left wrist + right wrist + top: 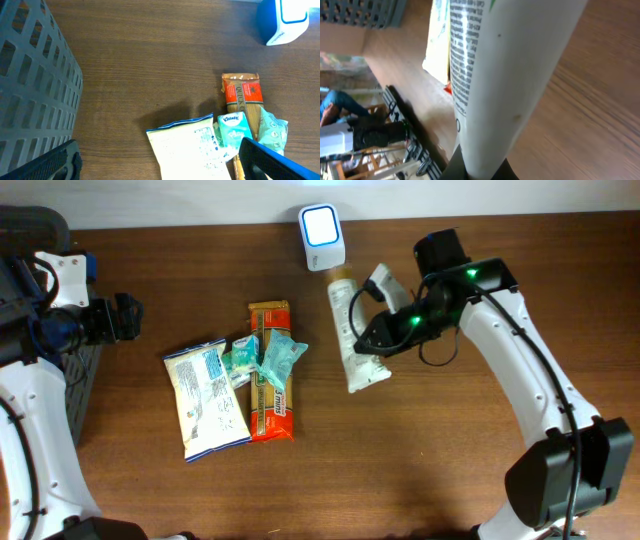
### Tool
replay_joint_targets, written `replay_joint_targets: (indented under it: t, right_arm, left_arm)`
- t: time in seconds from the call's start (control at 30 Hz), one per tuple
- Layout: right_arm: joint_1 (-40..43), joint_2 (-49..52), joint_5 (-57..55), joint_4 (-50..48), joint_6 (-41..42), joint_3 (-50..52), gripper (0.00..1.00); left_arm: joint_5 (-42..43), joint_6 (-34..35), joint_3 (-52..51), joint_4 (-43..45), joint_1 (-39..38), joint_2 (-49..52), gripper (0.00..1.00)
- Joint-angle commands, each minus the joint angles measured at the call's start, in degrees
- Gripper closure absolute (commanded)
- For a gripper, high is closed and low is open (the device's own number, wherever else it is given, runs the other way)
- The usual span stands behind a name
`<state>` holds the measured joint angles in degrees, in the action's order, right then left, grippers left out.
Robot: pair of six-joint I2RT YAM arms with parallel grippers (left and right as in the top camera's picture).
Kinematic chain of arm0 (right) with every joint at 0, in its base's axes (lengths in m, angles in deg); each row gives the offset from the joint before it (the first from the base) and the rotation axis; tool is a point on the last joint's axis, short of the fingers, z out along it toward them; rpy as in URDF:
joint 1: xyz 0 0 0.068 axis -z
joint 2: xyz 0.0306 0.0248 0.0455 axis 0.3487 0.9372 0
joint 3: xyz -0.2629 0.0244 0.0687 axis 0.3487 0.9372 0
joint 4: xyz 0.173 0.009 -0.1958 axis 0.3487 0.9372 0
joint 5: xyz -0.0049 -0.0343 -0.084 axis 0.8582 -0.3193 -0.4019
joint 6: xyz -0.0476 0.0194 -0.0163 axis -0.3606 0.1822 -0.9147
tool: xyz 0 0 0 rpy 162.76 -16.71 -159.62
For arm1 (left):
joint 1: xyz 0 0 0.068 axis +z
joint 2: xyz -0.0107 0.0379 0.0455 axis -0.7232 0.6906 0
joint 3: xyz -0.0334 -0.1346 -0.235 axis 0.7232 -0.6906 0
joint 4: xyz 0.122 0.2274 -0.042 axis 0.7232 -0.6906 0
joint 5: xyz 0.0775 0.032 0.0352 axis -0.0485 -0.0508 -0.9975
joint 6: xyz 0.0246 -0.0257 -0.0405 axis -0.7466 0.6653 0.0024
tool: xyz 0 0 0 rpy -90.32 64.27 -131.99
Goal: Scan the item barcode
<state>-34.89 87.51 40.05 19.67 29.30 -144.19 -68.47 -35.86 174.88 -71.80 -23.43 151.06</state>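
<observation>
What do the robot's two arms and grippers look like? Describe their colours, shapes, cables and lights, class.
Both the left arm and right arm have white rounded links joined by black joints. Green lights glow near the right wrist, and a black cable loops beside it. The left wrist carries blue parts. The left gripper and right gripper are black.

tissue pack [231, 131] ahead of left gripper [128, 318]: "Kleenex" in blue | noodle packet [242, 95] just beyond it: red label, letters too blurred to read | tube [510, 75] held in right gripper [385, 332]: columns of black small print, illegible | white bag [185, 145] beside tissue pack: blue print, illegible
</observation>
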Motion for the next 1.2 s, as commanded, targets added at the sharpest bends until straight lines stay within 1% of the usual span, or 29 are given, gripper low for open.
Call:
replay_joint_targets:
  t: [0.0, 0.33, 0.4, 0.43, 0.5, 0.53, 0.57, 0.6, 0.67, 0.73, 0.77, 0.83, 0.87, 0.9, 0.97, 1.0, 1.07, 1.13, 1.17]
  right_arm:
    - [-1.44, -2.12, 3.96, -0.31, -2.14, -0.79, 0.96]
    - [-1.70, -2.10, 4.66, -0.52, -2.14, -0.79, 0.96]
    - [-1.73, -1.95, 2.01, -0.55, -2.16, -0.79, 0.96]
    - [-2.38, -1.95, 2.03, -0.57, -3.87, -0.79, 0.96]
    - [-3.65, -1.92, 1.88, -1.88, -3.80, -0.79, 0.96]
    - [-4.68, -1.92, -1.05, -3.89, -2.54, -0.79, 0.96]
    - [-5.64, -1.92, -10.34, -6.38, 3.65, -0.83, 0.96]
    - [-7.41, -1.92, -22.25, -8.28, 7.72, -1.51, 0.96]
    - [-11.21, -1.60, -34.14, -10.43, 10.45, -6.54, 0.96]
    - [-12.90, 0.87, -43.93, -10.23, 9.79, -14.43, 0.96]
    - [-13.03, 2.82, -46.88, -9.77, 8.76, -19.02, 0.96]
    - [-13.29, 9.92, -54.51, -10.54, 4.70, -31.36, 0.96]
    - [-13.31, 13.42, -58.25, -12.96, 1.49, -35.69, 0.96]
    - [-13.31, 16.87, -62.34, -17.42, -2.16, -38.34, 0.96]
    - [-13.25, 23.91, -71.93, -31.82, -10.58, -38.49, 0.96]
    - [-13.14, 27.85, -73.57, -39.32, -16.68, -38.49, 0.96]
    - [-12.74, 33.38, -73.61, -48.17, -21.86, -38.47, 0.96]
    - [-11.98, 38.97, -76.02, -50.14, -21.84, -38.45, 0.96]
    - [-11.61, 42.07, -80.87, -50.12, -21.84, -38.45, 0.96]
  left_arm:
    - [0.59, -0.52, 0.26, 0.11, 0.04, -0.13, 0.01]
    - [0.59, -0.52, 0.26, 0.11, 0.04, -0.13, 0.01]
    - [0.59, -0.52, 0.26, 0.11, 0.04, -0.13, 0.01]
    - [0.59, -0.52, 0.26, 0.11, 0.04, -0.13, 0.01]
    - [0.59, -0.52, 0.26, 0.11, 0.04, -0.13, 0.01]
    - [0.59, -0.52, 0.26, 0.11, 0.04, -0.13, 0.01]
    - [0.59, -0.52, 0.26, 0.11, 0.04, -0.13, 0.01]
    - [0.59, -0.52, 0.26, 0.11, 0.04, -0.13, 0.01]
    - [0.59, -0.52, 0.26, 0.11, 0.04, -0.13, 0.01]
    - [0.59, -0.52, 0.26, 0.11, 0.04, -0.13, 0.01]
    - [0.59, -0.52, 0.26, 0.11, 0.04, -0.13, 0.01]
    - [0.59, -0.52, 0.26, 0.11, 0.04, -0.13, 0.01]
    - [0.59, -0.52, 0.26, 0.11, 0.04, -0.13, 0.01]
    - [0.59, -0.50, 0.26, 0.11, 0.04, -0.13, 0.01]
    - [0.59, -0.52, 0.26, 0.11, 0.04, -0.13, 0.01]
    - [0.59, -0.52, 0.26, 0.11, 0.04, -0.13, 0.01]
    - [0.59, -0.50, 0.26, 0.11, 0.04, -0.13, 0.01]
    - [0.59, -0.52, 0.26, 0.11, 0.04, -0.13, 0.01]
    - [0.59, -0.52, 0.26, 0.11, 0.07, -0.13, 0.01]
